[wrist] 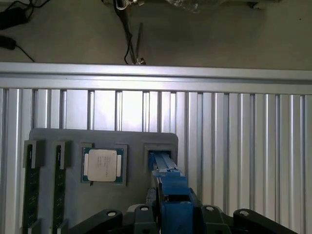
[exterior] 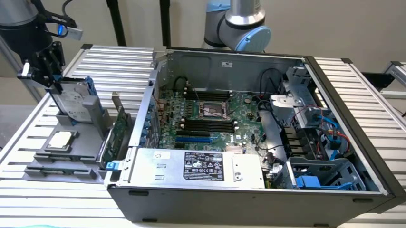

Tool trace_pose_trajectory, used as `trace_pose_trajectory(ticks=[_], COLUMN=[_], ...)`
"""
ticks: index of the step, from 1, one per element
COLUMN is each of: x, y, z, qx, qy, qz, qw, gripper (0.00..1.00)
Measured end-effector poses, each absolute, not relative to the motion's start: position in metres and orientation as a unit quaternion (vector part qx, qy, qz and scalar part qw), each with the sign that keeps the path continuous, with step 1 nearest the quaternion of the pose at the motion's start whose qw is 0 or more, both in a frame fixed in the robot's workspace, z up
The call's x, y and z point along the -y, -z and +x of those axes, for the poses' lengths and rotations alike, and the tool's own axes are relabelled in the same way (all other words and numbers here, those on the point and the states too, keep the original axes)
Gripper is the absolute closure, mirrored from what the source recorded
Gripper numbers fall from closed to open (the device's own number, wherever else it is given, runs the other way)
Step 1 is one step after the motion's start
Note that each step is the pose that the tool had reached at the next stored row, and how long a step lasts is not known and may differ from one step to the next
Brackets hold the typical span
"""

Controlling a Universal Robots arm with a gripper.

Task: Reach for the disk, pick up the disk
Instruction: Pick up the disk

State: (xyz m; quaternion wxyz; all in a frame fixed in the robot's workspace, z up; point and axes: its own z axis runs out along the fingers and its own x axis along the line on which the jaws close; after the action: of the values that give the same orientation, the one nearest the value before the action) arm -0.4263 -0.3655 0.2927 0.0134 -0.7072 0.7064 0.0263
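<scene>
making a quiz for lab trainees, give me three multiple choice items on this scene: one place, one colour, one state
1. Where is the small square chip?
A. in a drawer
B. in a recess of the grey holder
C. on a shelf

2. What colour are the side rails of the disk?
A. red
B. blue
C. yellow

3. How does the disk sit?
A. lying flat
B. on edge in the holder, with the tool at its top
C. hanging from a cable

Answers:
1 B: the chip lies in a recess beside the disk's slot.
2 B: the rail between the tool's jaws is bright blue.
3 B: the disk stands upright in its slot.
</scene>
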Motion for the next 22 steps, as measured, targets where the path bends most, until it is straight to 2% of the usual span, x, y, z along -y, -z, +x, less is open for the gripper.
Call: trace_pose_trajectory(ticks=[22], x=[0.3709], y=[-0.2927], z=[-0.4263], qx=[-0.706], qy=[-0.027], qz=[-0.707], qw=[0.014], gripper=[0.67])
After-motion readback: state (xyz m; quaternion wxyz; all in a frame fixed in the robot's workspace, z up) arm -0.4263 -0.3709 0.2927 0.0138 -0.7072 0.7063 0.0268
